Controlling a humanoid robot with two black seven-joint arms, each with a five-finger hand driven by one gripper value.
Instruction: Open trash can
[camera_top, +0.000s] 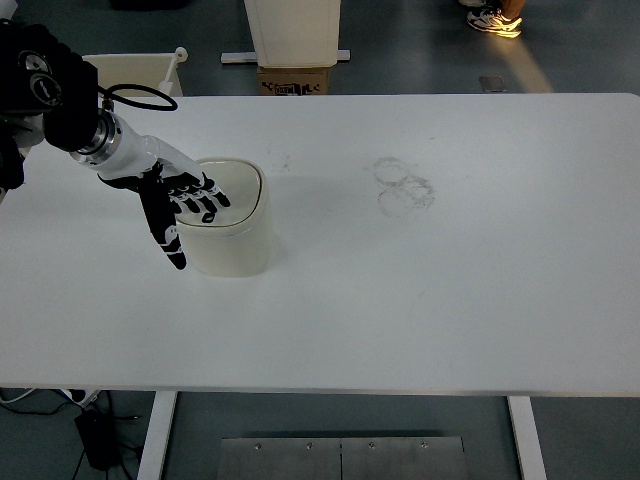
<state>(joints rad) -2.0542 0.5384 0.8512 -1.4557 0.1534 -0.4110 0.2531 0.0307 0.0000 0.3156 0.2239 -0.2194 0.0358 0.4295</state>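
A small cream trash can (236, 232) with a rounded square lid stands on the white table (420, 300), left of centre. My left hand (185, 205), black-fingered with a white wrist, comes in from the upper left. Its fingers (208, 203) are spread and lie over the left part of the lid. The thumb (165, 235) points down along the can's left side. The hand holds nothing. The lid looks closed and level. No right arm shows.
Faint ring marks (404, 186) stain the table right of the can. Beyond the far edge stand a cardboard box (296, 78), a white bin (135, 72) and a person's shoe (495, 20). A black cable (140, 95) loops by my forearm.
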